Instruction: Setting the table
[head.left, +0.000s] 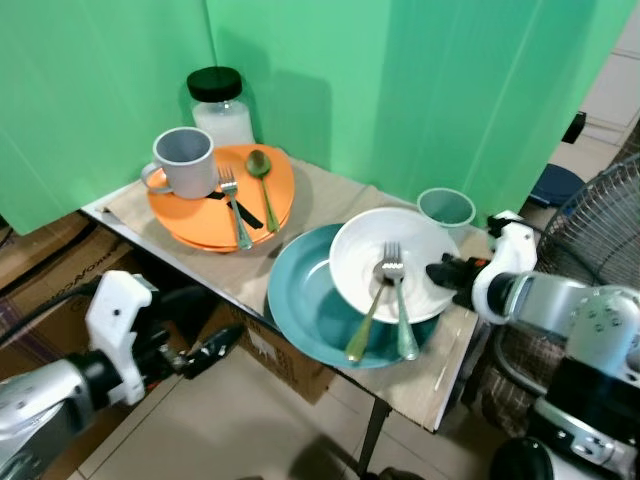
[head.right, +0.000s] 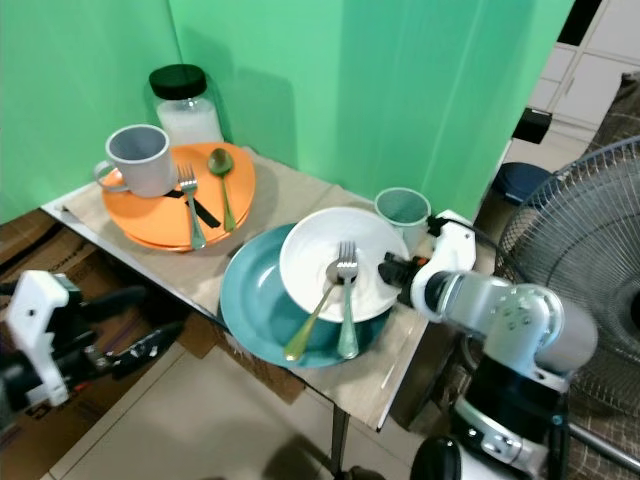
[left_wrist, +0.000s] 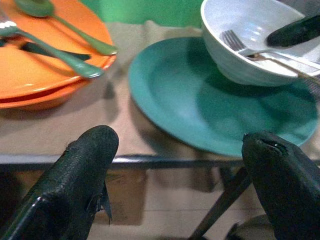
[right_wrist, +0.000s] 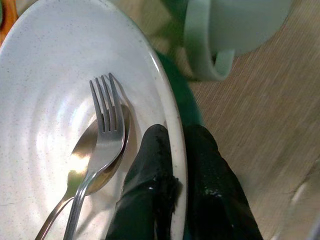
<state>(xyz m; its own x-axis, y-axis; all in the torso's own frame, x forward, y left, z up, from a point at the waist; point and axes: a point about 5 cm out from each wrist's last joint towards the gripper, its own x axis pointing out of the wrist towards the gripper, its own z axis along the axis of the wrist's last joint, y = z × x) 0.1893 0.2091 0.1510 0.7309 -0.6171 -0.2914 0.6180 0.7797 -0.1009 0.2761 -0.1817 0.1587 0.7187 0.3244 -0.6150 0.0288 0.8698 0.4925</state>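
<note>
A white bowl (head.left: 360, 245) is held up over a large teal plate (head.left: 300, 300) near the table's right end. A silver fork (head.left: 392, 262) and a spoon (right_wrist: 87, 150) lean inside the bowl. My right gripper (right_wrist: 177, 150) is shut on the bowl's right rim, one finger inside and one outside. A teal cup (head.left: 446, 208) stands just behind it. At the left end an orange plate (head.left: 190, 215) carries a grey mug (head.left: 185, 160), a fork (head.left: 236, 215) and a green spoon (head.left: 260, 170). My left gripper (left_wrist: 180, 140) hangs open just past the table's front edge, holding nothing.
A jar with a black lid (head.left: 220, 105) stands behind the orange plate, against a green backdrop. A floor fan (head.right: 590, 260) stands close on the right. Cardboard boxes (head.left: 270, 355) sit under the table. A brown mat (head.left: 330, 190) covers the tabletop.
</note>
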